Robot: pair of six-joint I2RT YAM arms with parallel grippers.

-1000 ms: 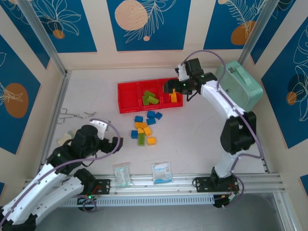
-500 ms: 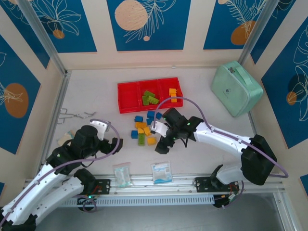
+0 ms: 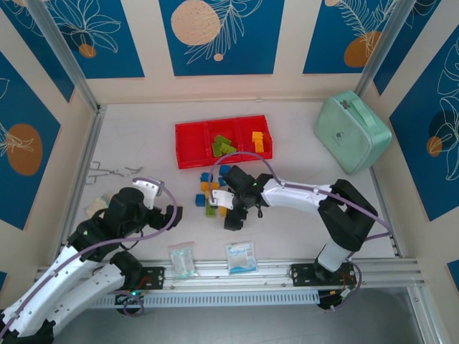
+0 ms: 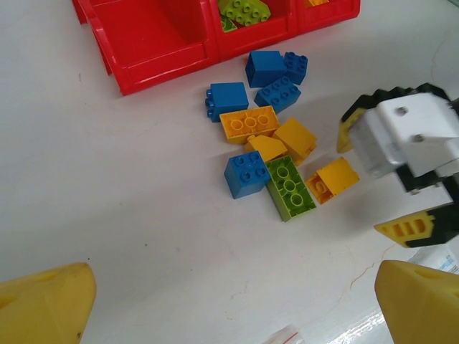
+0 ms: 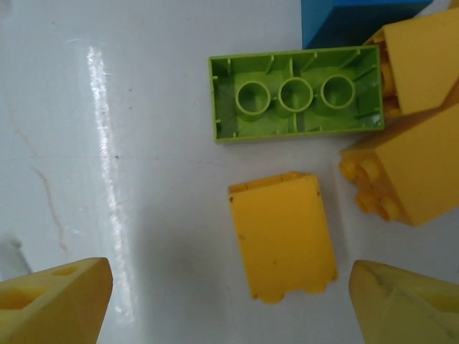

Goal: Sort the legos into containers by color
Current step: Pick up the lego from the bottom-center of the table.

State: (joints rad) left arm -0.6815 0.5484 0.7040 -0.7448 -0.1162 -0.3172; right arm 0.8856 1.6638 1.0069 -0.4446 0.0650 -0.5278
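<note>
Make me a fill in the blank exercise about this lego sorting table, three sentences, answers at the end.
The middle compartment of the red tray holds ___ legos. The loose green lego lies with its hollow underside facing ___. The right gripper hovers over a yellow lego with its fingers ___.
Missing words: green, up, open.

Legos (image 5: 295,92) glossy moulded plastic, containers (image 4: 168,70) same, table (image 5: 107,107) smooth white w/ sheen & fine scratches

Blue, green and orange-yellow legos (image 4: 249,123); red containers (image 3: 190,145); mint green case (image 3: 353,130); blue leaf-patterned wall panels (image 3: 272,36)
</note>
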